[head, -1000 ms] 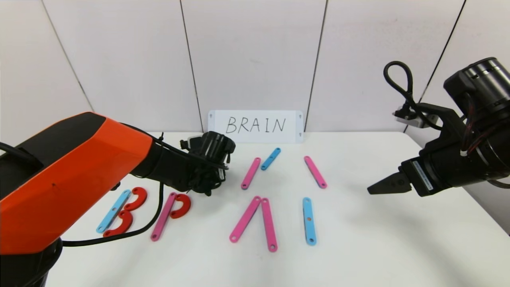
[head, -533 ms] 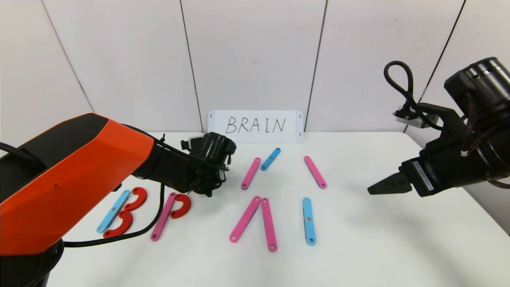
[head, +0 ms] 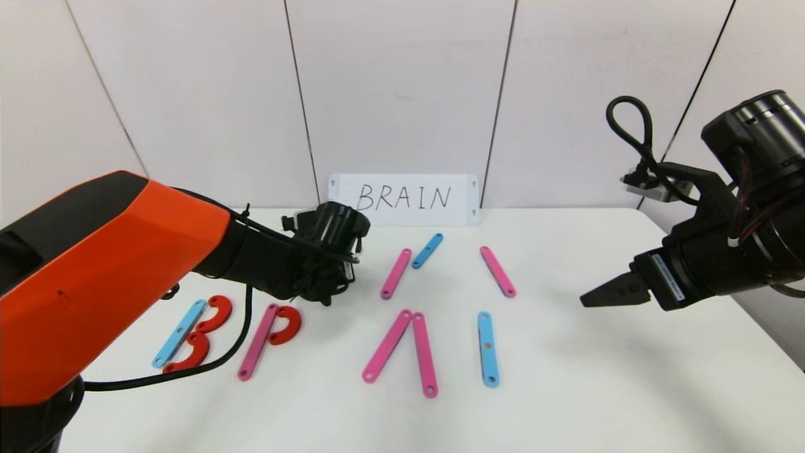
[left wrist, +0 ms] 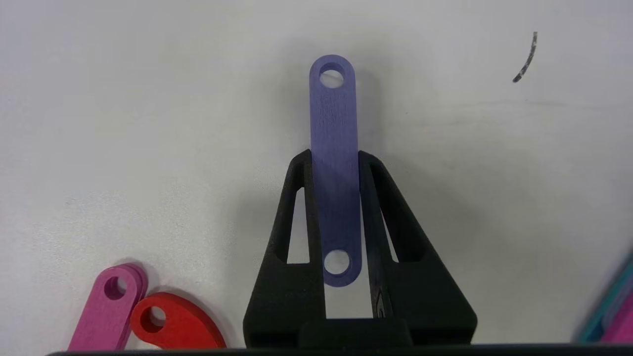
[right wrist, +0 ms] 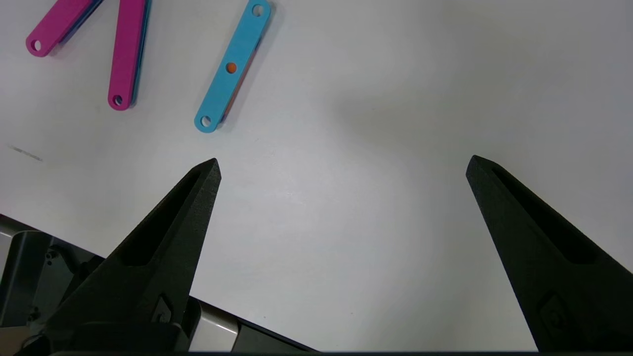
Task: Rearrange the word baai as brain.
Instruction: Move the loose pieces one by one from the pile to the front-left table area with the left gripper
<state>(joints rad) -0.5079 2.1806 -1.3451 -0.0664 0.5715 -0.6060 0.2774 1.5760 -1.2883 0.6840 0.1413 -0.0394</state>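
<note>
Left claw (left wrist: 336, 163) clamped on purple strip (left wrist: 334, 143) just above the bench (left wrist: 123, 123), beside the pink-and-red P (head: 270, 336); right claw (right wrist: 341, 168) spread wide, idle, well apart. Recommended: keep strip level, set as slanted leg from the P's bowl, release only once flat.

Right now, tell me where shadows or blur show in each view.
Head view: soft shadow on the table under the right gripper. Left wrist view: the purple strip throws a faint shadow; pink and blue pieces at the frame's edge are blurred. Right wrist view: a diffuse shadow patch, fingers sharp.

White table (head: 597, 390), pale panelled wall (head: 402, 94) with dark seams
</note>
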